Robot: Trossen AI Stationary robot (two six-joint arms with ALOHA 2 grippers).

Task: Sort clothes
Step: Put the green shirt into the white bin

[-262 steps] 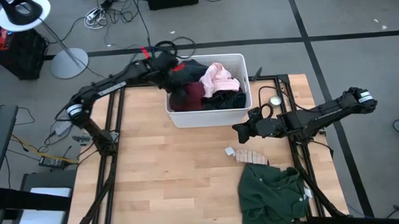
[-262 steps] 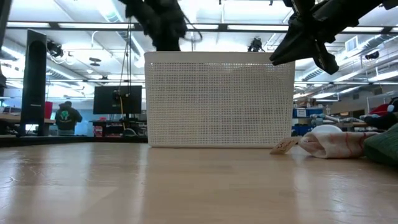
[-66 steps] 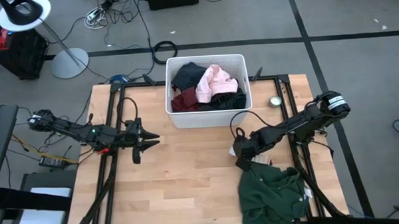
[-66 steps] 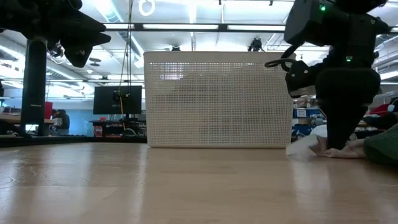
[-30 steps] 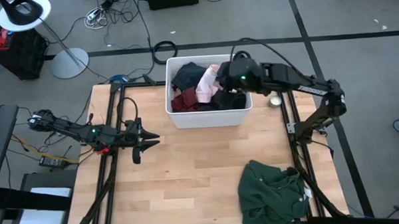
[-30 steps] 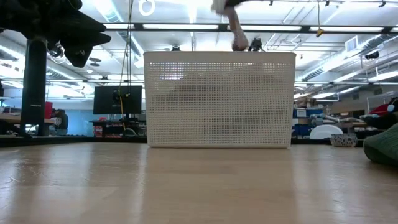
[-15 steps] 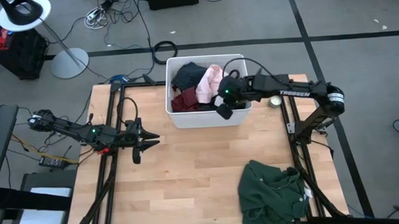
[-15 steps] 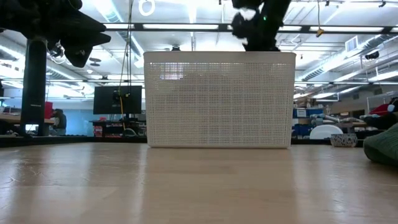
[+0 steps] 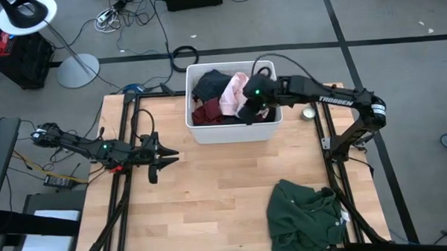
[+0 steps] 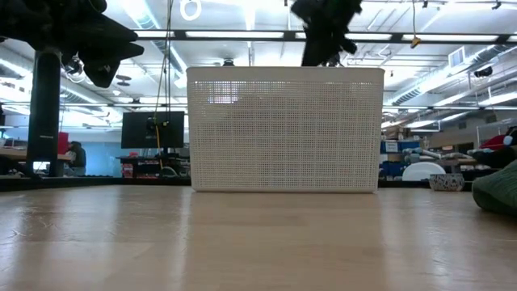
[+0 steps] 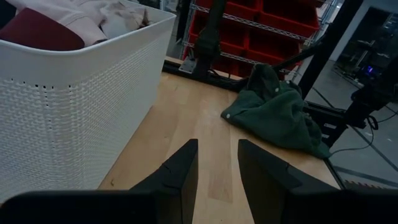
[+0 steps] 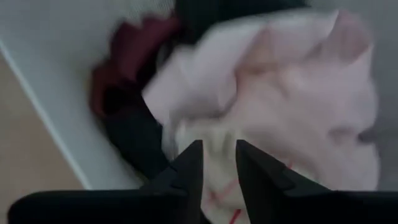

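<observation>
Since half a second ago my right gripper (image 9: 247,110) has drawn back over the white bin (image 9: 272,124), jaws now slightly parted and empty above the pink piece (image 9: 233,91). Maroon and black clothes fill that bin too. My left gripper (image 9: 172,153) waits open, well left of the bin; the dark green top (image 9: 305,212) lies at the table's near right corner.

Right end effector (image 9: 250,110) parted, empty

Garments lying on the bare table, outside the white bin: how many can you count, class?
1: the dark green garment lies crumpled at the table's near right corner. Everything else sits piled in the white bin, where some pieces may be hidden.
</observation>
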